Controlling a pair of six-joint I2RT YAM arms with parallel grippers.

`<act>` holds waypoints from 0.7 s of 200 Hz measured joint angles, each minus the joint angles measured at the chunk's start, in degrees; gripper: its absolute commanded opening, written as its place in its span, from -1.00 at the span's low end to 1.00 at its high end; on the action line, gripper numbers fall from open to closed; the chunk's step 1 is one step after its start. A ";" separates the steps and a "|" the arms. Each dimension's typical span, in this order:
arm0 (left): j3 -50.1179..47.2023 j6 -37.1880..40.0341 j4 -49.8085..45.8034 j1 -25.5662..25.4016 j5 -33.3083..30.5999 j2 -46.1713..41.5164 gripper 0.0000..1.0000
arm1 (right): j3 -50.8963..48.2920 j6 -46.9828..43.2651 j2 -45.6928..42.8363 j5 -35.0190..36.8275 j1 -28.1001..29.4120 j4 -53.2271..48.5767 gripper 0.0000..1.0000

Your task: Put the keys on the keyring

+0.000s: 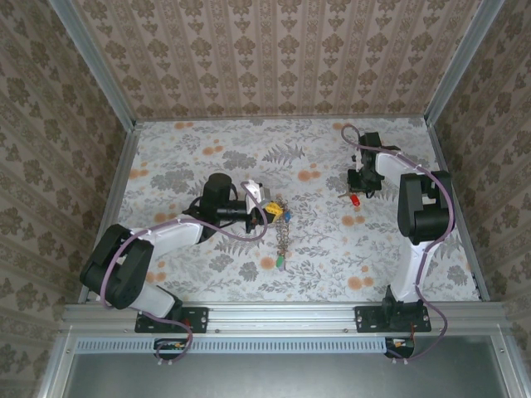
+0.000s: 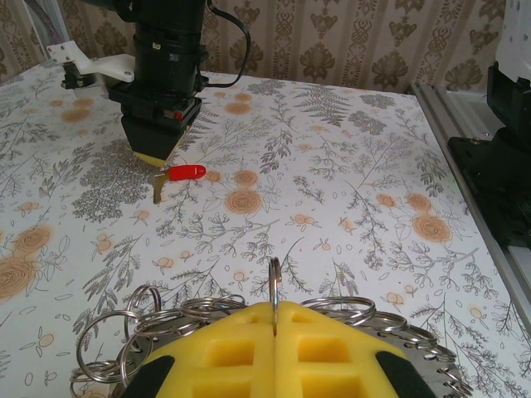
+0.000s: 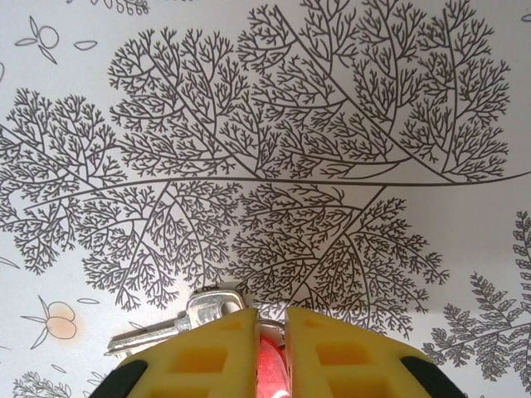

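Keyring point(image 1: 284, 234) hangs from the left claw above the flower-patterned table point(image 1: 332, 257) at mid-table, nearest the arm bases. It is a strung-out line of grey metal keys and rings with blue and green tags. The left claw point(image 1: 264, 212) sits at the far end of the keyring, touching it from the left. From the left wrist camera, that claw's yellow pads point(image 2: 224, 348) are pressed together. One thin ring stands upright in the seam between them, so the claw is closed on the keyring. More rings hang in the air to either side of the pads.

Farther back and well to the right, the right claw point(image 1: 358, 186) points down at the table, directly over the red-tagged key point(image 1: 354, 200). From the right wrist camera, its yellow pads stand almost together with the red tag showing between them. The metal blade sticks out to the left, against the table.
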 measured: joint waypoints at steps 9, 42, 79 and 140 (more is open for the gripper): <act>0.00 0.00 0.00 0.00 0.00 0.00 -1.00 | 0.00 -0.04 0.02 0.00 -0.02 -0.11 -0.60; 0.00 0.00 -0.15 0.00 0.00 0.00 -1.00 | 0.00 -0.50 0.37 0.00 -0.04 -0.17 -0.60; 0.00 0.00 -0.61 -0.11 0.00 0.00 -1.00 | 0.07 -1.18 1.07 -0.02 -0.11 -0.17 -0.74; 0.00 0.00 -1.22 -0.33 -0.02 0.00 -1.00 | -2.14 -0.68 -0.39 -2.29 -0.04 0.31 -0.87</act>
